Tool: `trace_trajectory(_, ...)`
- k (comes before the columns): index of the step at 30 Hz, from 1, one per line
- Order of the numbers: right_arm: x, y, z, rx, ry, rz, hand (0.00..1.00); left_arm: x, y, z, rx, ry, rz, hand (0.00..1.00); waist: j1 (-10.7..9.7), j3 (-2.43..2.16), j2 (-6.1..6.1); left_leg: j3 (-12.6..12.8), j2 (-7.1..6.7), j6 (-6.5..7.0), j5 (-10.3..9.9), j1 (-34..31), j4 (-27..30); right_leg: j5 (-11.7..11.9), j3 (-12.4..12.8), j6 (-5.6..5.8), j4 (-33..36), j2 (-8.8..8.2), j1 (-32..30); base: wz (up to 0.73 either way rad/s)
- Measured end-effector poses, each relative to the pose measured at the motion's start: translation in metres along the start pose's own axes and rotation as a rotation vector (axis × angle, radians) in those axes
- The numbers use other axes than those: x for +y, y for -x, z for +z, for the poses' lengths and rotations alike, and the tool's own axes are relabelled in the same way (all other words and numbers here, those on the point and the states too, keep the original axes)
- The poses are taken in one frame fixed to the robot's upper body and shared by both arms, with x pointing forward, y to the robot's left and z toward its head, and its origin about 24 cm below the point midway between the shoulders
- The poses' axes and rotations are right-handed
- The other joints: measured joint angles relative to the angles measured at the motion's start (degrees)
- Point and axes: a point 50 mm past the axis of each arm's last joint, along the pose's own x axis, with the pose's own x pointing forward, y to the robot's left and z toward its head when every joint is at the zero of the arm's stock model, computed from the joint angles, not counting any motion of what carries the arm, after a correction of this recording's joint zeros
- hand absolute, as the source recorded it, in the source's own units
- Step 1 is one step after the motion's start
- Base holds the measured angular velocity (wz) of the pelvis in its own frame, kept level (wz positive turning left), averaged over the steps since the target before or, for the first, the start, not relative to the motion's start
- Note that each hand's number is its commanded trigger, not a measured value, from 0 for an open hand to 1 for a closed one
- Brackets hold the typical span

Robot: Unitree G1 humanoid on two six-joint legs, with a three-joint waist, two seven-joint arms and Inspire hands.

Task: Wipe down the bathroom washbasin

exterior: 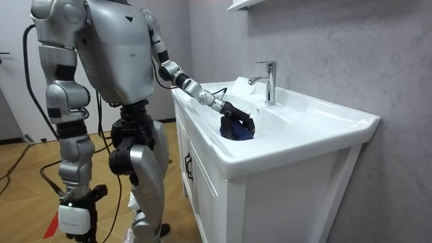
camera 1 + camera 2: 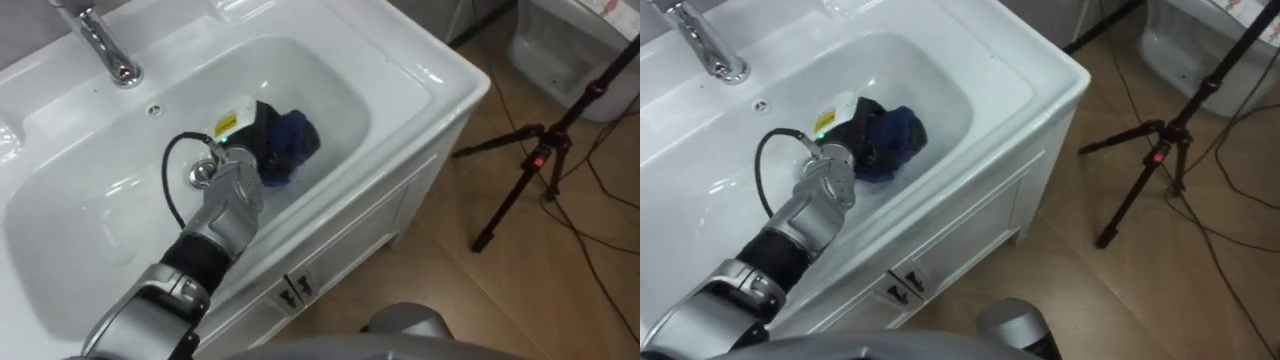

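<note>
A white basin (image 2: 330, 75) is set in a white vanity top, and a dark blue cloth (image 2: 298, 138) lies bunched against its near wall. My left hand (image 2: 262, 142) reaches in from the lower left and rests on the cloth, fingers curled over it. In the room view the same hand (image 1: 236, 113) sits on top of the cloth (image 1: 237, 132) inside the basin. A chrome drain (image 2: 203, 176) lies just left of my wrist. My right hand (image 1: 71, 217) hangs at my side on the room view's left. I stand close against the vanity's front.
A chrome faucet (image 2: 102, 45) rises at the back of the basin. The vanity's cabinet doors (image 2: 300, 285) are below its front edge. A black tripod (image 2: 530, 165) stands on the wooden floor to the right, with cables and a white container (image 2: 570, 50) behind it.
</note>
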Motion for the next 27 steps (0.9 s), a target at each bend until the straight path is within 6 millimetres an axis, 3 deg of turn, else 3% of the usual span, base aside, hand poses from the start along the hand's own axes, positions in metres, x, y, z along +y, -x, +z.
trace_trajectory(5, 0.003, 0.000, 0.006, -0.011, 0.034, 0.001, 0.00, -0.001, 0.001, 0.012, -0.045, 0.042, -0.050, 1.00, 0.0, 0.00, 0.04, -1.0, -0.27, 0.19, -0.1, -0.3, -0.1, 0.2, -1.2, 0.28, -1.0, -0.60, 0.9, 0.17)
trace_trajectory(10, 0.003, 0.003, 0.020, -0.057, 0.032, -0.010, 0.00, 0.003, 0.008, 0.037, -0.155, 0.055, -0.102, 1.00, 0.1, -0.08, 0.23, -1.1, -0.41, 0.23, -0.1, -1.8, 0.5, 0.3, -2.0, 0.44, -1.5, -1.03, 0.7, 0.10)
trace_trajectory(17, 0.002, 0.004, 0.025, -0.080, 0.035, -0.028, 0.00, 0.003, 0.010, 0.045, -0.190, 0.048, -0.142, 1.00, 0.6, -0.01, 0.25, -0.9, -0.52, 0.22, -0.1, -1.8, 0.5, 0.3, -2.0, 0.45, -2.4, -1.22, 1.3, 0.05)
trace_trajectory(19, 0.003, 0.004, 0.023, -0.069, 0.050, -0.025, 0.00, 0.003, 0.010, 0.044, -0.192, 0.034, -0.138, 1.00, 0.6, 0.24, 0.15, -1.0, -0.49, 0.22, -0.1, -1.6, 0.5, 0.3, -2.1, 0.45, -2.5, -1.22, 1.6, 0.00)
trace_trajectory(21, 0.004, 0.003, 0.020, -0.058, 0.050, -0.022, 0.00, 0.001, 0.009, 0.043, -0.200, 0.004, -0.133, 1.00, 0.9, 0.94, -0.07, -1.0, -0.50, 0.22, -0.1, -0.8, 0.4, 0.3, -2.3, 0.47, -2.5, -1.21, 2.4, -0.02)
trace_trajectory(22, 0.006, 0.002, 0.015, -0.050, 0.051, -0.018, 0.00, -0.002, 0.009, 0.040, -0.200, -0.014, -0.134, 1.00, 2.0, 1.04, -0.18, -1.0, -0.49, 0.22, -0.1, -0.4, 0.3, 0.3, -2.2, 0.49, -2.5, -1.12, 2.6, -0.14)
trace_trajectory(24, 0.009, 0.001, 0.010, -0.041, 0.044, -0.006, 0.00, -0.008, 0.008, 0.027, -0.180, -0.020, -0.138, 1.00, 4.0, 1.18, -0.42, -0.9, -0.46, 0.21, -0.1, 0.1, 0.2, 0.2, -1.1, 0.52, -2.5, -0.78, 2.9, -0.28)
trace_trajectory(27, 0.013, 0.000, 0.004, -0.036, 0.040, -0.001, 0.00, -0.012, 0.006, 0.002, -0.124, 0.004, -0.123, 1.00, 6.4, 0.98, -1.03, -0.7, -0.47, 0.19, -0.1, 1.1, 0.2, -0.3, -0.5, 0.33, -2.2, -0.59, 3.1, -0.11)
